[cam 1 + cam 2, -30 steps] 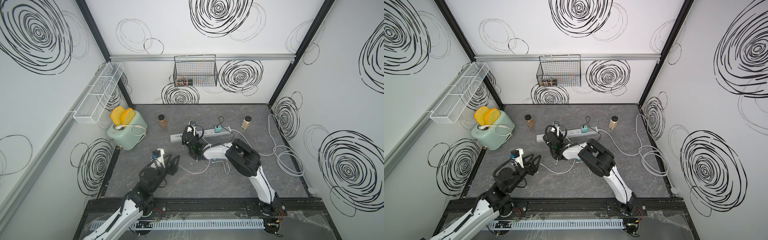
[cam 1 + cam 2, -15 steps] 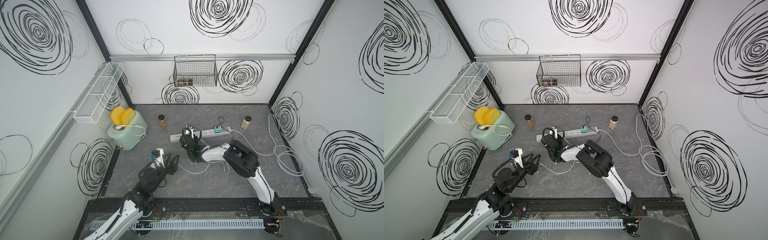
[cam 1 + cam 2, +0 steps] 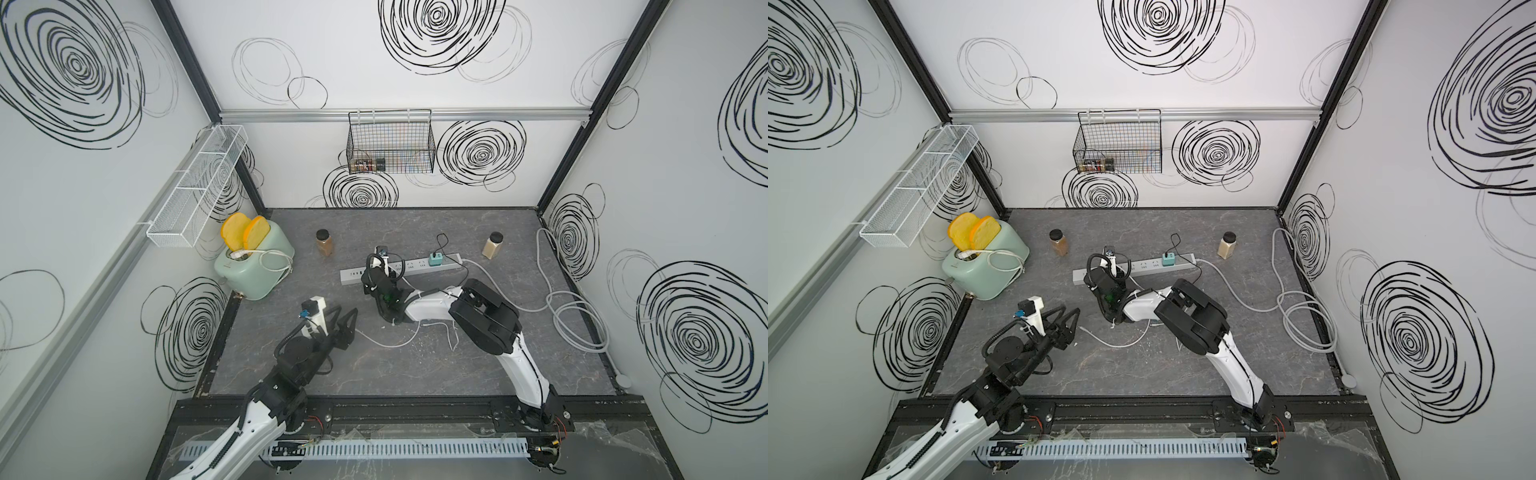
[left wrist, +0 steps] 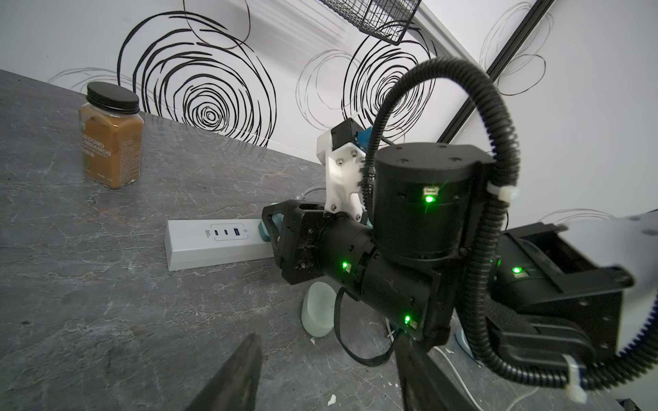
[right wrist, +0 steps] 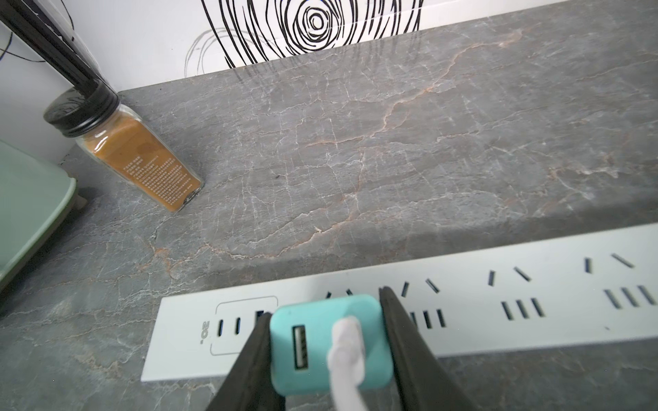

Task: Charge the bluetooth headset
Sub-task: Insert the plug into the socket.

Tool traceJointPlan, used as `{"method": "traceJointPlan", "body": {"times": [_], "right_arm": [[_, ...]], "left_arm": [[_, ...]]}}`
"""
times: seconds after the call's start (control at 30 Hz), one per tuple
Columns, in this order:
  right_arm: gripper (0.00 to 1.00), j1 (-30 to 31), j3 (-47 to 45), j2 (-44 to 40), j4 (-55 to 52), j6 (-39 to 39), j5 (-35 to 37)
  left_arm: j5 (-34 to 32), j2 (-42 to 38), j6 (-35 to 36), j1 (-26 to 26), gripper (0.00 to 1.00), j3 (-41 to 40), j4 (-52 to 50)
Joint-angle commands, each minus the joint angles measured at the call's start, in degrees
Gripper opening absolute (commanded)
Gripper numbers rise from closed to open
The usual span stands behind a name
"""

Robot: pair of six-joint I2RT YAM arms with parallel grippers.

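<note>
gripping: a teal charger (image 5: 313, 377) is clamped on both sides by the right gripper (image 5: 325, 306), with a white cable (image 5: 343, 352) plugged into its face beside an unused usb port. the charger is held just over the power strip (image 5: 498, 302), at the end where the strip's own usb ports are set; whether its prongs are seated cannot be told. the left gripper (image 3: 347, 311) is held above the table (image 3: 415, 374) with jaws apart and nothing between them, near the loose end of the white cable. a mint case (image 4: 318, 309), rounded and seemingly the headset's, lies on the table under the right arm, just in front of the strip. also listed: a second teal charger (image 3: 436, 260) plugged into the strip, a cinnamon jar (image 4: 112, 142), a toaster (image 3: 253, 270).
</note>
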Motion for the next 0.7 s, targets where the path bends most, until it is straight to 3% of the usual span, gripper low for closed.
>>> {"method": "traceJointPlan", "body": {"times": [0.0, 0.13, 0.33, 0.47, 0.67], "right_arm": [[0.08, 2.5, -5.3, 7.8, -17.5, 5.5, -13.0], [0.09, 2.6, -5.1, 8.2, -17.3, 6.1, -13.3], [0.19, 1.1, -3.7, 2.3, -18.3, 5.6, -14.2], [0.33, -0.7, 1.9, -1.0, -22.3, 5.0, -16.3], [0.65, -1.6, 11.1, -4.8, -28.9, 2.7, -18.8]], "left_arm": [[-0.9, -0.8, -0.6, 0.4, 0.63, -0.7, 0.2], [-1.2, -0.5, -0.5, 0.4, 0.63, -0.7, 0.2], [-2.1, 1.1, -0.7, 0.4, 0.63, -0.5, 0.9], [-3.0, 3.2, -0.3, 0.4, 0.63, 0.4, 1.4], [-4.6, 6.0, 0.3, 0.4, 0.64, 2.4, 1.7]]}}
